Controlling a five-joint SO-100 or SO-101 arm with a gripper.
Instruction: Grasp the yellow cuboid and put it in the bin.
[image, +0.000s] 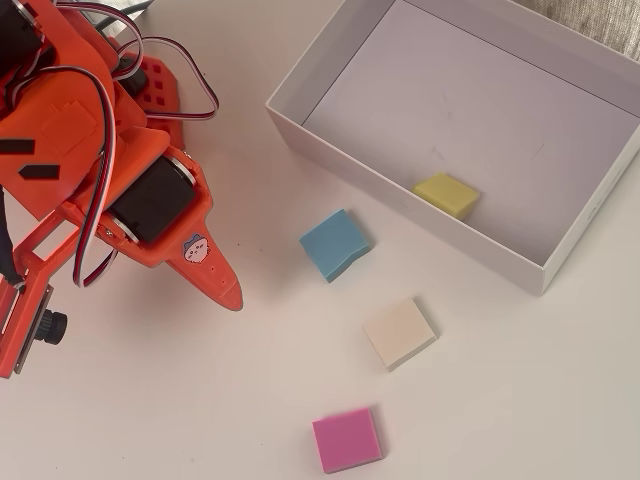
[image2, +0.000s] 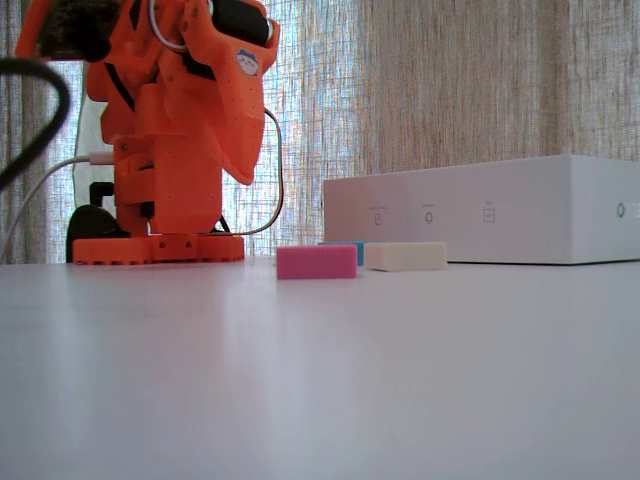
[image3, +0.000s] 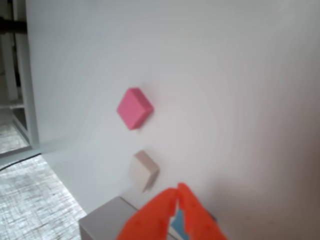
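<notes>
Overhead view, read from left to right, starts with the orange arm (image: 110, 170) folded over the left side of the table (image: 520, 400), its end effector (image: 228, 292) pointing down toward the blocks and hanging above bare surface. The wrist view shows the two orange fingers (image3: 192, 212) meeting at their tips with nothing between them, so the end effector is clenched and empty.

Next comes the blue block (image: 334, 244), just outside the bin's near wall, then the cream block (image: 399, 333) and the pink block (image: 347, 439) lower down, all three apart from one another and lying flat on the table.

Farther right sits the bin (image: 420, 205), a shallow white box, and the yellow cuboid (image: 447, 194) already lies on its floor, close to the near wall (slightly askew, which would fit something dropped rather than set down). Judged from this, the placing appears done and the arm is parked clear of the box.

Open room is generous: the bin floor is bare apart from the yellow cuboid, and a wide strip of table separates the end effector from the blue block. The low fixed view shows the bin wall (image2: 480, 220) rising above the blocks, an edge any further pass over it would need to clear.
</notes>
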